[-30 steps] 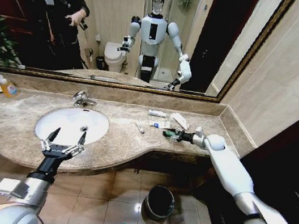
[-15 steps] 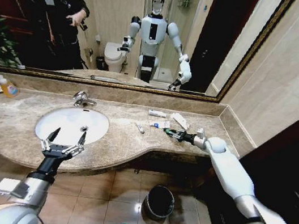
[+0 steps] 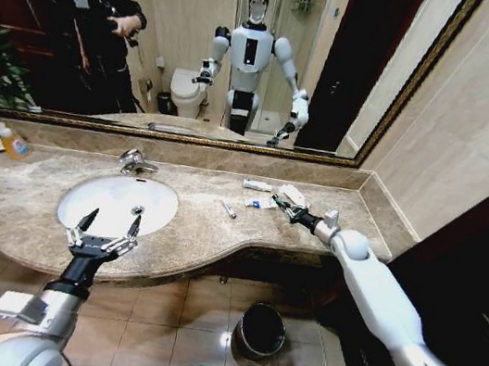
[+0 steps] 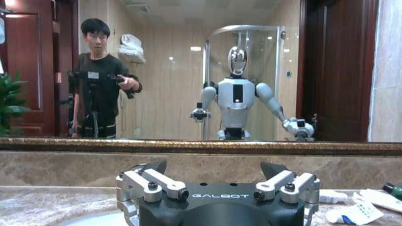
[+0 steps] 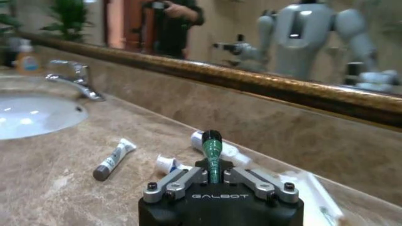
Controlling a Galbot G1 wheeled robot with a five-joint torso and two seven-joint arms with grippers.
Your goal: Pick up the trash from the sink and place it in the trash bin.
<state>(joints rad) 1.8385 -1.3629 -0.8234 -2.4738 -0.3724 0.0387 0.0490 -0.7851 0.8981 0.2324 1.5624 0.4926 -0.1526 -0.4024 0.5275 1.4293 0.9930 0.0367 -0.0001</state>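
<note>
My right gripper [image 5: 212, 175] has swung up off the marble countertop [image 3: 191, 221], its fingers clamping the slim green piece [image 5: 211, 153] nearly level between them, while my left gripper [image 3: 105, 228] hovers spread.

"GALBOT" stands on the left hand [image 4: 217, 186] and right hand [image 5: 213, 176] bodies.

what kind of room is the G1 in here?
Almost certainly a bathroom, likely a hotel's. A white oval sink with a chrome tap sits in a marble countertop under a wide framed mirror, and the mirror reflects a toilet. Small toiletry tubes lie by the right gripper.
</note>
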